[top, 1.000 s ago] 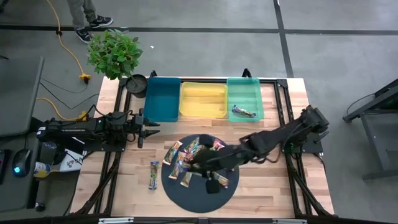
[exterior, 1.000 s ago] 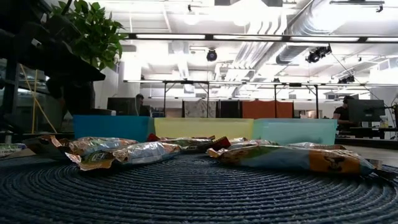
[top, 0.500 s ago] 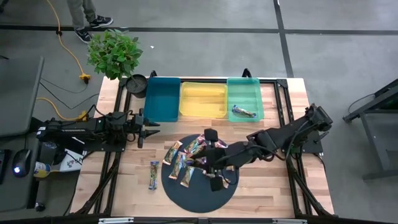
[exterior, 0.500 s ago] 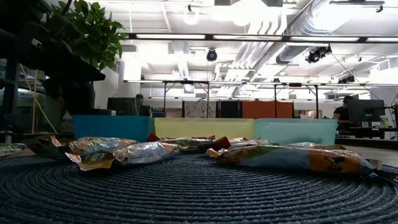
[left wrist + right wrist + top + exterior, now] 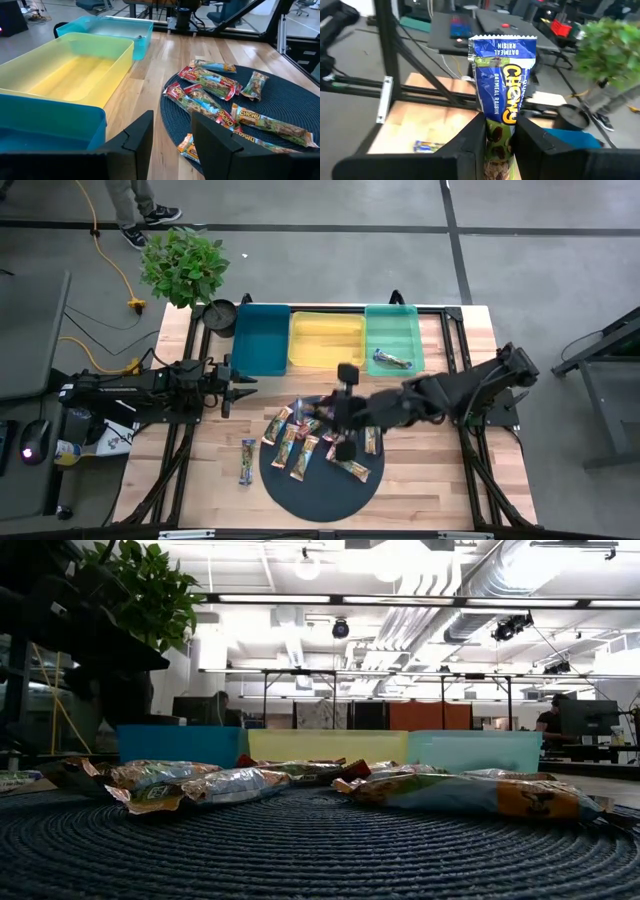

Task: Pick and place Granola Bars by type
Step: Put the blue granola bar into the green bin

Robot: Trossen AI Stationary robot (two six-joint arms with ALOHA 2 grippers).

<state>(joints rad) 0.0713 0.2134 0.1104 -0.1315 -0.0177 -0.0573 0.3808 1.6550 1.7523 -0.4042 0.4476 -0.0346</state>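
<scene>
Several shiny granola bars (image 5: 300,448) lie on the dark round mat (image 5: 310,490), also in the low view (image 5: 470,795) and the left wrist view (image 5: 210,82). One bar (image 5: 246,461) rests on the bare wood left of the mat. A blue bar (image 5: 392,360) lies in the green tray (image 5: 393,320). My right gripper (image 5: 328,418) hangs above the mat's far part, shut on a blue-wrapped bar (image 5: 504,75). My left gripper (image 5: 236,392) waits open at the table's left side (image 5: 172,135). My right gripper pinches the blue bar by one end (image 5: 498,131) between its two fingers (image 5: 470,142). The bar lies along the fingers and sticks out past their tips, toward the table's left side. It is lifted clear of the mat and the other bars.
Three trays stand in a row at the far edge: blue (image 5: 262,338), yellow (image 5: 326,340), green. A potted plant (image 5: 185,268) stands at the far left corner. Bare wood lies between mat and trays. People show in the room behind (image 5: 550,725).
My right gripper has risen from the pile on the mat and moved toward the far edge, carrying the blue bar up clear of the mat. The other bars stay where they were.
</scene>
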